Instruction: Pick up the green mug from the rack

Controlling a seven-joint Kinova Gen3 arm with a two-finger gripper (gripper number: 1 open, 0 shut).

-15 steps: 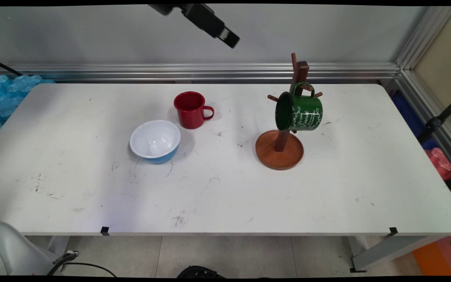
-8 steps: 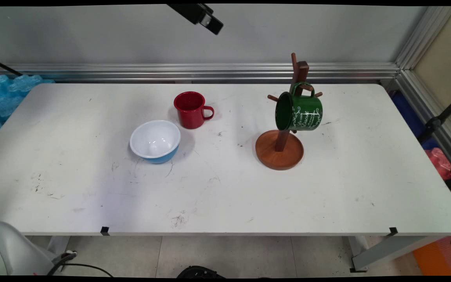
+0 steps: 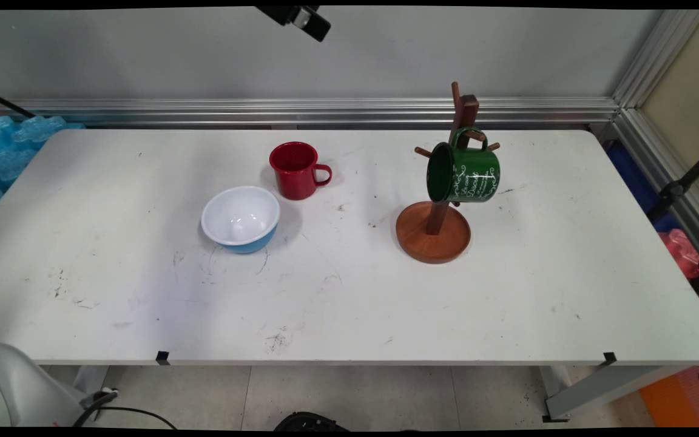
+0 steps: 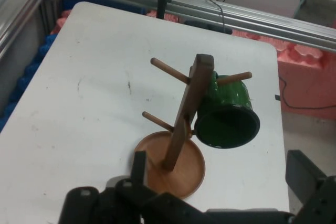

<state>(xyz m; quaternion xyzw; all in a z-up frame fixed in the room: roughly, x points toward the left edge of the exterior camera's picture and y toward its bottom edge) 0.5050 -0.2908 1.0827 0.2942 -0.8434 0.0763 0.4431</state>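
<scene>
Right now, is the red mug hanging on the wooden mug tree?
No, the red mug stands upright on the table beside the bowl; only the green mug hangs on the mug tree.

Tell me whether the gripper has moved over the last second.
Yes. The gripper has risen and drawn left toward the picture's top edge, farther from the mug tree, which has stayed put with the green mug.

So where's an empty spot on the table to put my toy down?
Lots of room. The whole near strip of the table, in front of the bowl and the mug tree, is bare. So are both ends, and the gap between the red mug and the tree. It is tight only where bowl and red mug stand close together.
</scene>
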